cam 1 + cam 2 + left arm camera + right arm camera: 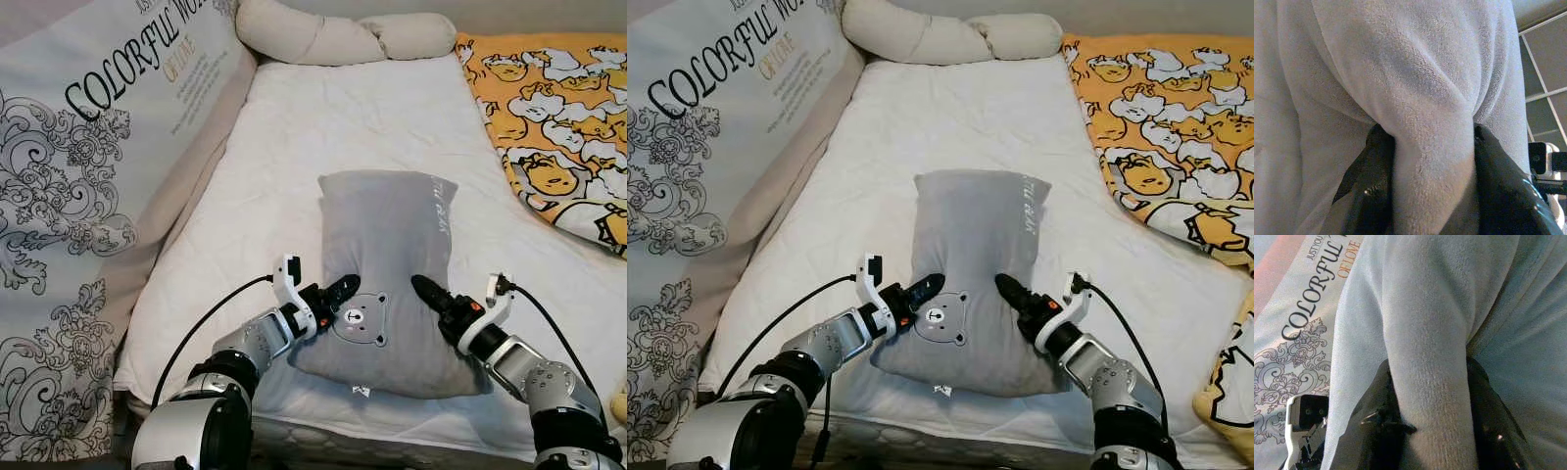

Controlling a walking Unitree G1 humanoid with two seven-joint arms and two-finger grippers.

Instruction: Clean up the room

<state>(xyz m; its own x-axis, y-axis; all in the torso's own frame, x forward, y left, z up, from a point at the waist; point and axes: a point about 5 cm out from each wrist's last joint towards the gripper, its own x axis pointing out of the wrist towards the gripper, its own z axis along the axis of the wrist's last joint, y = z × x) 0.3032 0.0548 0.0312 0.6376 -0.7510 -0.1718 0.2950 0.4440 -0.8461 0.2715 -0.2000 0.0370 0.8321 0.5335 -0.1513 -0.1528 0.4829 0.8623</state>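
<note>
A grey fleece pillow [384,264] with a small bear patch lies on the white bed [323,127], near its front edge. My left gripper [338,294] pinches the pillow's left side; in the left wrist view a fold of grey fleece [1432,147] is squeezed between the black fingers [1374,186]. My right gripper [426,290] is shut on the pillow's right side, with a ridge of fleece [1427,382] clamped between its fingers [1488,416]. Both grips sit level with the bear patch.
A large printed cushion [88,157] reading COLORFUL leans along the bed's left side. Two cream bolster pillows [333,37] lie at the head. An orange and white cartoon blanket [558,117] covers the right side. White mattress lies bare beyond the pillow.
</note>
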